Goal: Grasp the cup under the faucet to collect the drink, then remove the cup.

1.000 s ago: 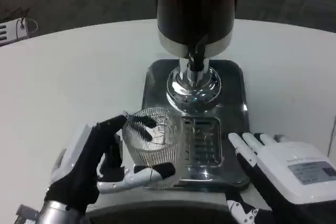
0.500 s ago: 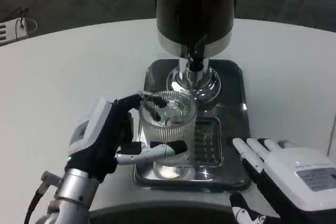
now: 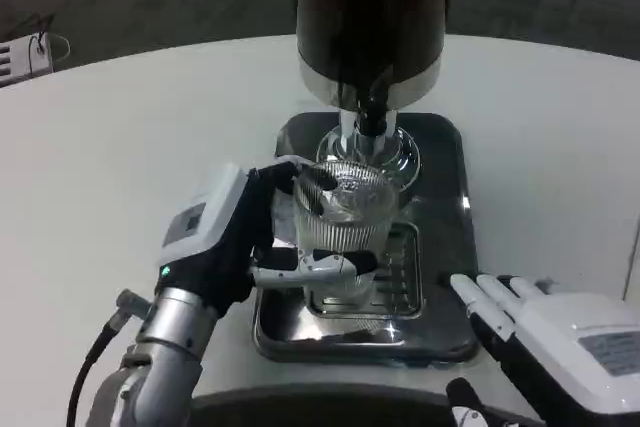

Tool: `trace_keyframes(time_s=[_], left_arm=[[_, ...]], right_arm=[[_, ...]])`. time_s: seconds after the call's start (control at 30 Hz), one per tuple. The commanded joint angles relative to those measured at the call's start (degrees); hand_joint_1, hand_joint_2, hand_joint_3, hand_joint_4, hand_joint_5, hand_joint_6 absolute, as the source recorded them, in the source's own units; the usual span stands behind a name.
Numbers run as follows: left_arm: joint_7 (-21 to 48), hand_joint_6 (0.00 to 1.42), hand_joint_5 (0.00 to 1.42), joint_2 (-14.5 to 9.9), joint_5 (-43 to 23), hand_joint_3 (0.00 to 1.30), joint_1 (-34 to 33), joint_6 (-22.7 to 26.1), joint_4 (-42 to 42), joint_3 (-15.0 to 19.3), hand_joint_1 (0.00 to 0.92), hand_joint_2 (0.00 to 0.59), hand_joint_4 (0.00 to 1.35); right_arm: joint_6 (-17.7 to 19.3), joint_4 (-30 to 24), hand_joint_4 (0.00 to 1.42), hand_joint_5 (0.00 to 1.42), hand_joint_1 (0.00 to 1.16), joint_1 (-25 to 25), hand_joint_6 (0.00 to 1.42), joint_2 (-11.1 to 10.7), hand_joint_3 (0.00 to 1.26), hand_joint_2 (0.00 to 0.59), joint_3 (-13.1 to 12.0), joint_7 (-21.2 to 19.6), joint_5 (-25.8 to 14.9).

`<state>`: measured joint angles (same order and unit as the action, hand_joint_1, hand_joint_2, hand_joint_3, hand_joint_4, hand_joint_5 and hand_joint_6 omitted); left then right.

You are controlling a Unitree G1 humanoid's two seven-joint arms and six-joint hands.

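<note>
On the white counter (image 3: 120, 137), a dark-bodied drink dispenser (image 3: 370, 17) stands at the rear of a shiny metal drip tray (image 3: 440, 147). Black faucet (image 3: 372, 119) juts from its chrome base, just above the ribbed clear cup (image 3: 342, 222). Slotted grate (image 3: 395, 282) lies in the tray's front half, partly covered by the cup. Small object with a wire (image 3: 30, 47) sits at the far left edge, well apart.

Left hand (image 3: 235, 247) grips the cup from its left side: thumb lies across the front wall, fingers at the rim behind. Cup upright, over the grate, its mouth close under the faucet. Whether liquid is inside, cannot tell.

Right hand (image 3: 545, 332) hovers at the tray's front right corner, fingers apart and extended, holding nothing.

Versus one second earlier: cup and left hand have moved from the tray's front left edge back and rightward toward the faucet. Right hand has slid slightly down and right. Dispenser and tray unchanged.
</note>
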<state>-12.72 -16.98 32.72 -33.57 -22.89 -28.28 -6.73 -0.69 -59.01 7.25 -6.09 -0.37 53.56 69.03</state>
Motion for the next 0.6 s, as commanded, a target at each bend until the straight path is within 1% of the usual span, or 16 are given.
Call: trace_keyframes(time_s=[0.03,0.17,0.27,0.43,0.5,0.57,0.6], left_arm=[[-1.9,1.42,1.29,-0.3,1.1,0.95,-1.8,0.9,0.2,-1.3,0.579,0.0,1.1],[-0.9,1.42,1.25,-0.5,2.5,0.93,-2.6,3.0,0.7,-2.7,0.57,0.0,1.07],[-0.7,1.42,1.21,-0.7,2.7,0.9,-2.8,4.4,0.9,-3.5,0.56,0.0,1.01],[0.6,1.39,1.12,-1.1,3.3,0.83,-3.3,7.4,1.2,-4.8,0.512,0.0,0.89],[0.7,1.37,1.06,-1.2,3.4,0.78,-3.3,8.0,1.2,-5.1,0.46,0.0,0.8],[0.8,1.35,1.03,-1.4,3.3,0.74,-3.4,8.3,1.2,-5.3,0.385,0.002,0.72],[0.9,1.33,1.02,-1.5,3.2,0.72,-3.4,8.4,1.2,-5.5,0.338,0.013,0.69]], right_arm=[[0.4,-1.0,0.0,0.0,0.32,1.3,0.0,-0.6,0.0,0.586,-1.7,-1.3,-2.2],[0.4,-1.0,0.0,0.0,0.32,2.0,0.0,-1.0,0.0,0.586,-3.0,-1.6,-3.8],[0.4,-1.0,0.0,0.0,0.32,2.4,0.0,-1.2,0.0,0.586,-3.8,-1.8,-4.6],[0.2,-1.0,0.0,0.0,0.32,2.8,0.0,-1.4,0.0,0.586,-5.0,-1.9,-5.8],[0.2,-1.0,0.0,0.0,0.32,3.0,0.0,-1.5,0.0,0.586,-5.3,-2.0,-6.2],[0.1,-1.0,0.0,0.0,0.32,3.1,0.0,-1.6,0.0,0.586,-5.6,-2.0,-6.5],[0.1,-1.0,0.0,0.0,0.32,3.1,0.0,-1.7,0.0,0.586,-5.7,-2.0,-6.6]])
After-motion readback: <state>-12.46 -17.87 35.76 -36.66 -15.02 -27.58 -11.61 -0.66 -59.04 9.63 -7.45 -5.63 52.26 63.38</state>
